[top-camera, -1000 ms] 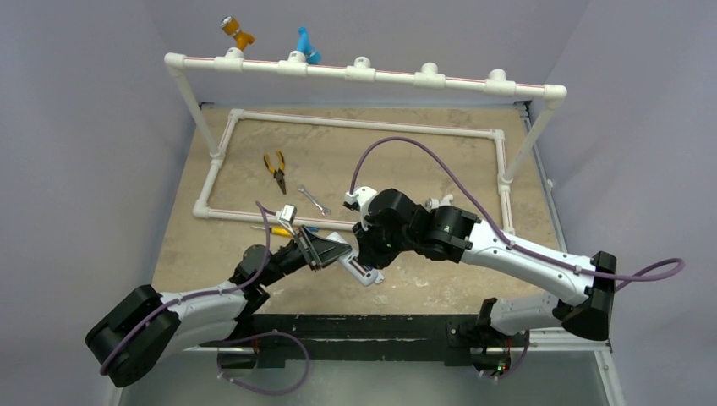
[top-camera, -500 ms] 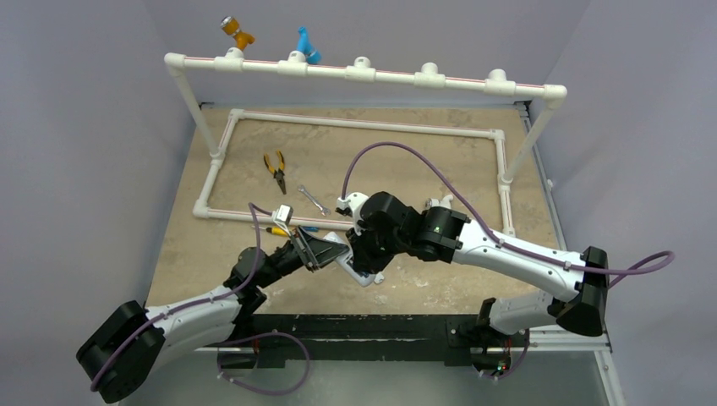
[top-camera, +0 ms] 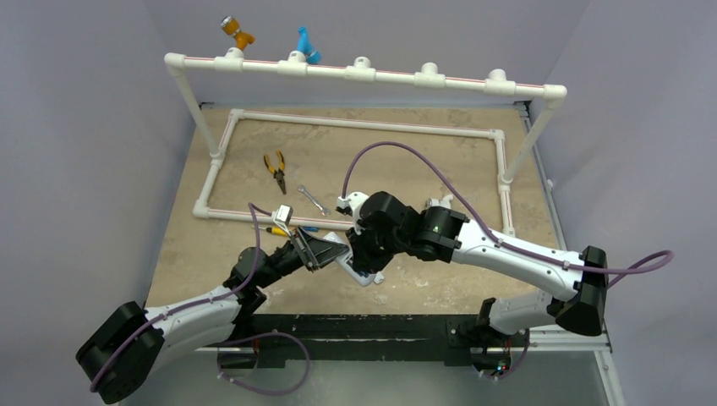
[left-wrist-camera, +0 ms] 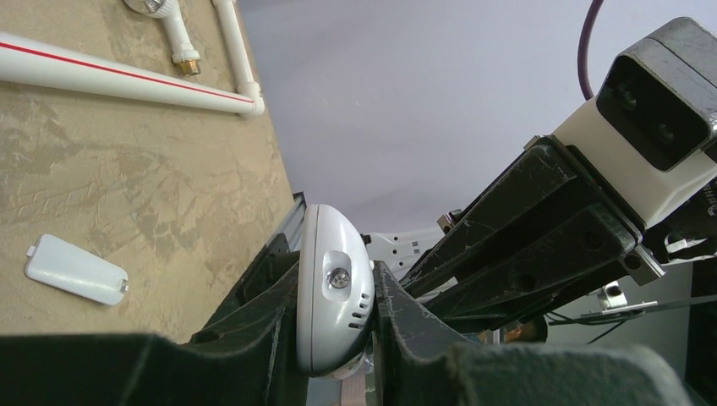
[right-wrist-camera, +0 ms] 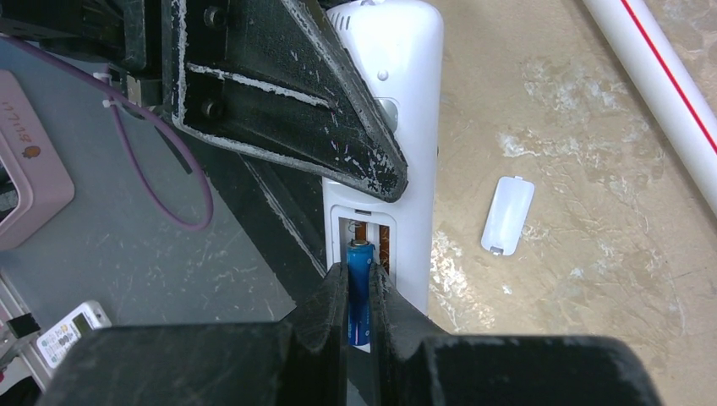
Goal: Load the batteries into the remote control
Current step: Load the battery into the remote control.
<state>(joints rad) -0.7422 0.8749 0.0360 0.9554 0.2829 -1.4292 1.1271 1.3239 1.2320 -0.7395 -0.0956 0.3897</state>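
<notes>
My left gripper is shut on the remote control, a slim white handset held back-up above the table; it also shows in the top view. In the right wrist view the remote control faces back-up, with its battery compartment open. My right gripper is shut on a blue battery, whose tip sits in the left slot of the compartment. The white battery cover lies loose on the table beside the remote. A small blue bit lies by the screwdriver; too small to identify.
A white PVC pipe frame lies on the tan table, with a raised pipe rail behind carrying an orange fitting and a blue fitting. Pliers, a wrench and a yellow-handled screwdriver lie near the arms.
Both arms have shifted slightly left, together with the remote and the battery, mostly in the first half second. The grips have not changed.
</notes>
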